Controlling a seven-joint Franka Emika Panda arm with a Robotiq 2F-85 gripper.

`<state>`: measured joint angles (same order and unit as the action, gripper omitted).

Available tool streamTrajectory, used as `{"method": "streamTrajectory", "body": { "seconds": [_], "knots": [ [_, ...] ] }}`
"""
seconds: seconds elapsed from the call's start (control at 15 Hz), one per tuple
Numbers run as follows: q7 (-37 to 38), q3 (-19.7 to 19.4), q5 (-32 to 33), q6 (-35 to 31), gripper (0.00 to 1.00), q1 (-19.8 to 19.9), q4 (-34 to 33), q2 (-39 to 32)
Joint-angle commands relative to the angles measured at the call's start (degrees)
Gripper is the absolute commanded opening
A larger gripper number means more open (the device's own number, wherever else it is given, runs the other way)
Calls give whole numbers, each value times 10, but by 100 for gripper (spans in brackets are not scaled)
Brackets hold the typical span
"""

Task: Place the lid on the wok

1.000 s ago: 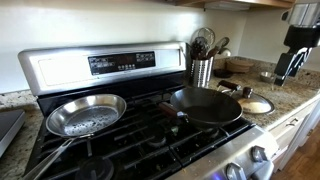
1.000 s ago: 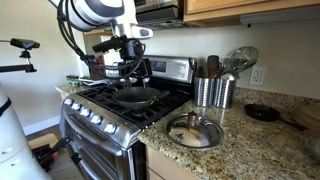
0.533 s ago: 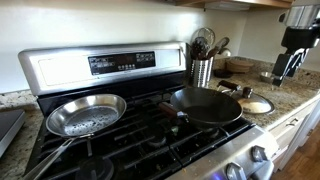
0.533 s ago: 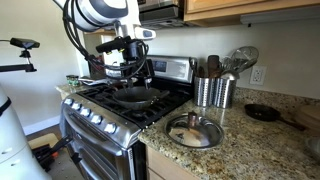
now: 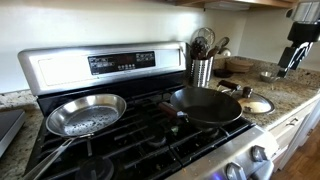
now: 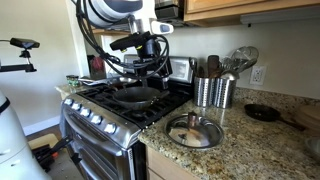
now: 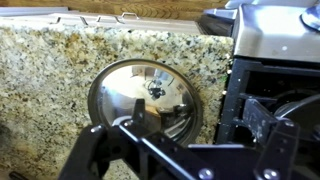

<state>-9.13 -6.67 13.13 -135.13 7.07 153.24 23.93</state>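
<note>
Lid (image 7: 148,92) lay flat, knob up, on the granite counter (image 7: 50,62) just beside the stove (image 5: 120,62). It was ungrasped, probably parked there to keep the burners free. Wok (image 5: 206,105) sat empty on the stove's grate nearest that counter, so the carry looked short. Gripper (image 7: 176,132) hung high off the stove's counter side, above the lid, pointing straight down, fingers spread wide, holding nothing. Likely next step: descend onto the knob.
</note>
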Motion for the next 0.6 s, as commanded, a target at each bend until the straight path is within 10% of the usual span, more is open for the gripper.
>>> {"method": "streamTrajectory", "body": {
  "seconds": [0.0, 0.53],
  "knots": [
    [-44, -31, 22, -51, 100, 23, -45, -80],
    [-95, -56, -7, -174, 100, 27, -136, -275]
  ]
}}
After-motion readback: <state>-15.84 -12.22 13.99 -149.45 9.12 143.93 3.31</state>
